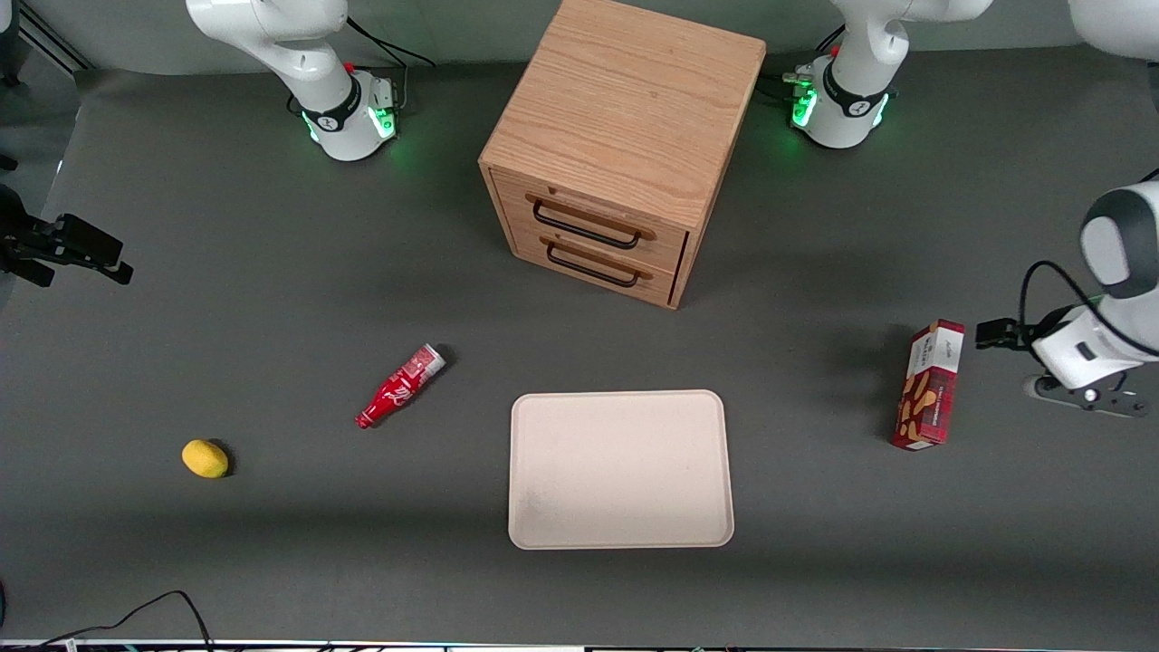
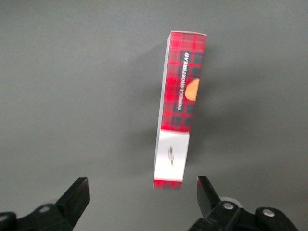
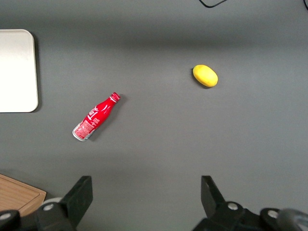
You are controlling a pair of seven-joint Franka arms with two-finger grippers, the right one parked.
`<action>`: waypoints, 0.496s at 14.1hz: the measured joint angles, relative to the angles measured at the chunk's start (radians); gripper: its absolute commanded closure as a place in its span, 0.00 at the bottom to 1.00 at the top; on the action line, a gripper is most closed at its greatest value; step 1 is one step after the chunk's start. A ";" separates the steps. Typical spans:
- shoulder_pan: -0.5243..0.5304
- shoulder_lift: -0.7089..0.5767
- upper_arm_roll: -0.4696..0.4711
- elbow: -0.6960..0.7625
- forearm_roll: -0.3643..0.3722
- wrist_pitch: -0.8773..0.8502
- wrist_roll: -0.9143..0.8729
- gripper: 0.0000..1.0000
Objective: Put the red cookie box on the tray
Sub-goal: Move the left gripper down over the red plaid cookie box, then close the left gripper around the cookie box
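The grey table (image 1: 272,299) fills nearly the whole front view, and the largest thing on it is the oak two-drawer cabinet (image 1: 625,145), at the upper centre of the frame, with its two black-handled drawer fronts turned toward the front camera. Nearer to that camera, in the lower centre of the frame, lies the cream-beige tray (image 1: 620,469), flat and bare inside its low rim. The working left arm's gripper (image 1: 1082,389) hangs at the right edge of the front view, about level with the box and just beside it toward the working arm's end of the table; in the left wrist view its fingers (image 2: 77,197) are spread wide apart with nothing between them, and the box lies ahead of the gap without touching either fingertip. The red cookie box (image 1: 930,385), a slim plaid carton with a white end panel, rests on the table at the right of the frame, well apart from the tray. A red bottle (image 1: 399,387) lies on its side left of centre, and a small yellow lemon (image 1: 205,458) sits in the lower left, nearer the front camera than the bottle.
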 measured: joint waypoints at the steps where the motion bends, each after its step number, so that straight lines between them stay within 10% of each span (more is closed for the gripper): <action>1: -0.003 0.007 -0.003 -0.037 -0.022 0.052 0.001 0.00; 7: -0.016 0.037 -0.038 -0.135 -0.089 0.241 0.022 0.00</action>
